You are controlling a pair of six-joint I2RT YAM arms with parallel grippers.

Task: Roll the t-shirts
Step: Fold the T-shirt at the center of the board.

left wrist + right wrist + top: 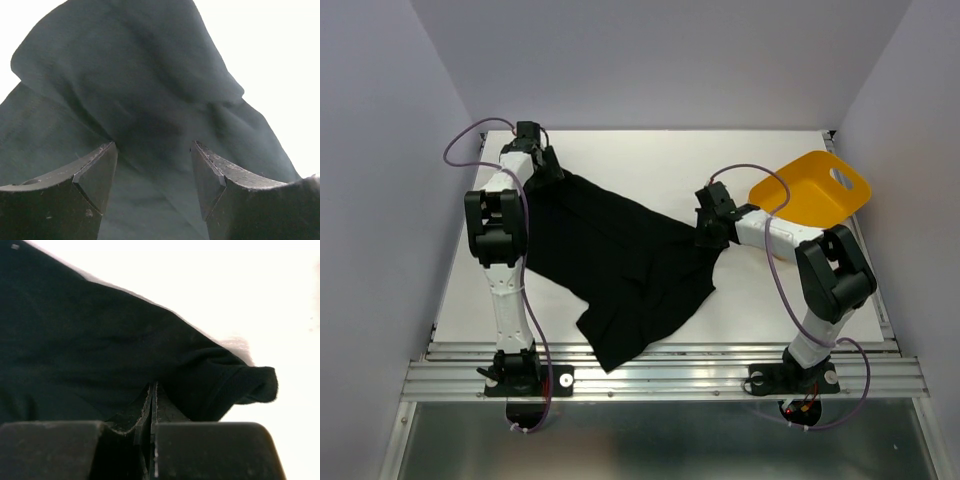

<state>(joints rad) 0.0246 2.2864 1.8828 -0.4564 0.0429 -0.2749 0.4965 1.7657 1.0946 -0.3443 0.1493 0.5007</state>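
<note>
"While you stood by the rig, could you read anything on the cloth?"

"What showed of the t-shirt (620, 270) was plain black on every side I could see. A stitched hem at one folded corner was the only detail I picked out."

"Where was it lying?"

"Crumpled and spread on the white surface (660, 150), somewhat left of the middle. Its long axis ran on a slant, from the far left, beside the left tool (548, 172), down to the near edge. One more corner was drawn out sideways to the right, pointing toward the yellow tub (812, 190). The tub sat at the far right, apart from the cloth."

"And the tools?"

"That left tool stood wide, its two fingers (95, 175) on either side of a raised fold, with nothing pinched between them. The right tool (710, 232) was closed tight on the drawn-out corner. Its jaws were pressed together with cloth bunched against them, and the hemmed edge poked out just to one side."

"So the shirt hung between both arms?"

"It stretched from one to the other, yes, but only the right tool gripped it."
</note>
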